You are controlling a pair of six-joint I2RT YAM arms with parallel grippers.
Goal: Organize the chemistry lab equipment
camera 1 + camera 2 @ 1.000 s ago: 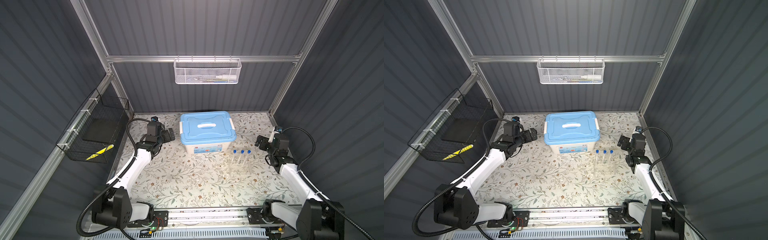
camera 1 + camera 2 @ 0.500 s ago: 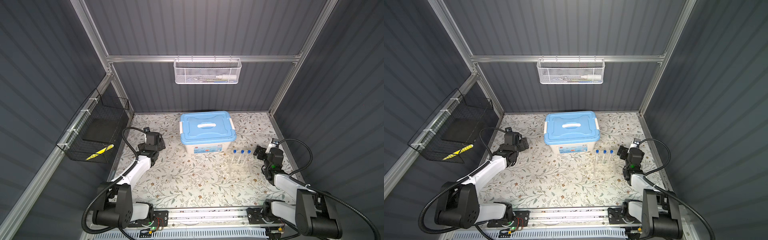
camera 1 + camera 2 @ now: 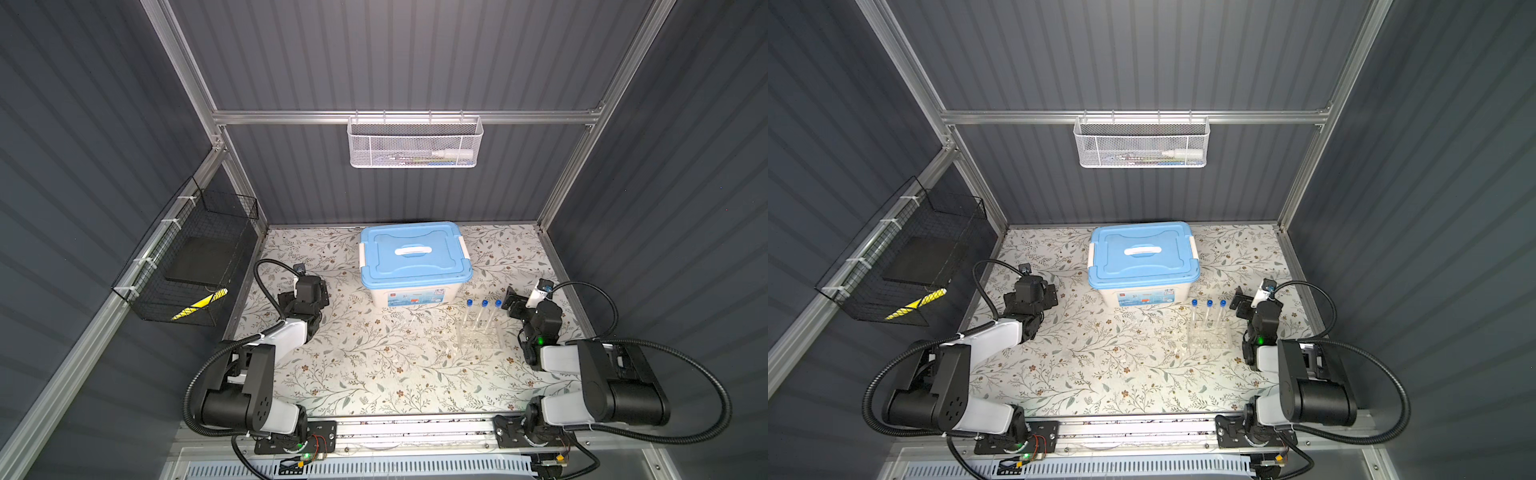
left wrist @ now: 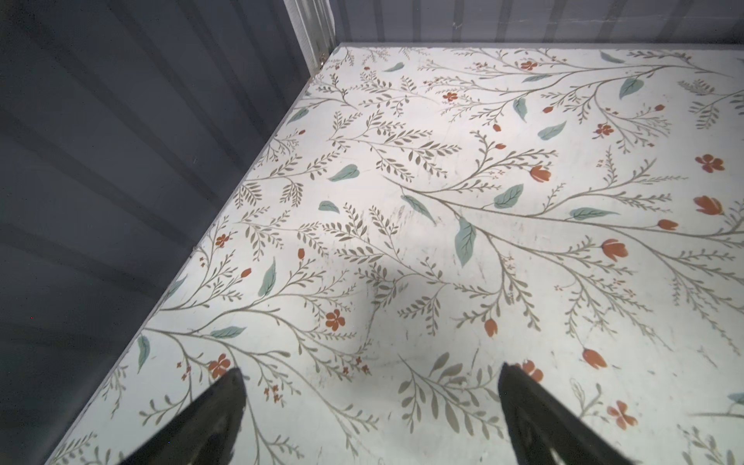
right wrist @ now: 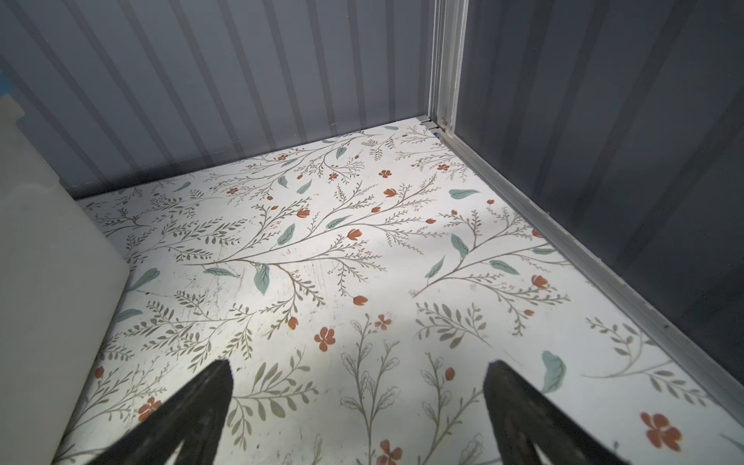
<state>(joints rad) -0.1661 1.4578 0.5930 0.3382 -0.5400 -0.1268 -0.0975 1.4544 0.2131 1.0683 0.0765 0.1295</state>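
Three clear test tubes with blue caps (image 3: 484, 304) (image 3: 1209, 303) stand upright in a clear plastic rack (image 3: 478, 338) (image 3: 1208, 336) on the floral mat, right of centre in both top views. My right gripper (image 3: 523, 305) (image 3: 1252, 305) hovers low just right of the rack, apart from it. In the right wrist view it (image 5: 358, 382) is open over bare mat. My left gripper (image 3: 306, 293) (image 3: 1034, 293) sits low at the left side, far from the rack. In the left wrist view it (image 4: 370, 386) is open and empty. No other glassware shows clearly.
A white storage box with a shut blue lid (image 3: 415, 262) (image 3: 1142, 253) (image 5: 48, 282) stands at the back centre. A white mesh basket (image 3: 415, 141) hangs on the rear rail with a white squeeze bottle (image 3: 453, 153) in it. A black wire basket (image 3: 191, 257) hangs on the left wall.
Both arms have folded back toward their bases and dropped lower over the mat. Both grippers stayed open. The rack and tubes have not moved.
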